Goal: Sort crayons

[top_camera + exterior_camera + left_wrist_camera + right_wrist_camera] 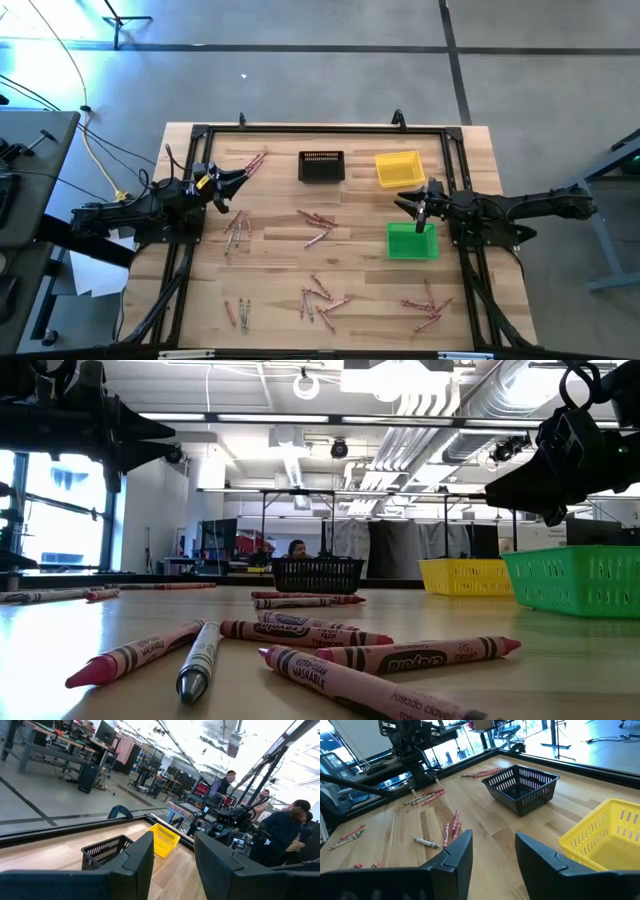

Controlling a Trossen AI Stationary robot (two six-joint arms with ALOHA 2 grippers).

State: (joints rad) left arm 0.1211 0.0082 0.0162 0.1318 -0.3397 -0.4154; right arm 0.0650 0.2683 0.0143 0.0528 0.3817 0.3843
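Pale wooden butcher-block table [270, 270]: jointed planks, smooth with a soft satin sheen. Thin paper-wrapped wax crayons [300, 632]: matt printed labels, slightly glossy bare tips. Beside the table's far edge, a black perforated plastic bin [321, 166], matt; to its right, a yellow latticed plastic bin [398, 167]; nearer than that, a green latticed plastic bin [411, 242], both faintly glossy. Black metal frame [320, 129] along the table's edges: matt finish.

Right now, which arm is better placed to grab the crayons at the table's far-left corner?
Left, probably. Its open claw hovers just short of the small cluster of thin reddish-pink crayons. The right claw, also open, hangs above the green plastic mesh bin, across the table.
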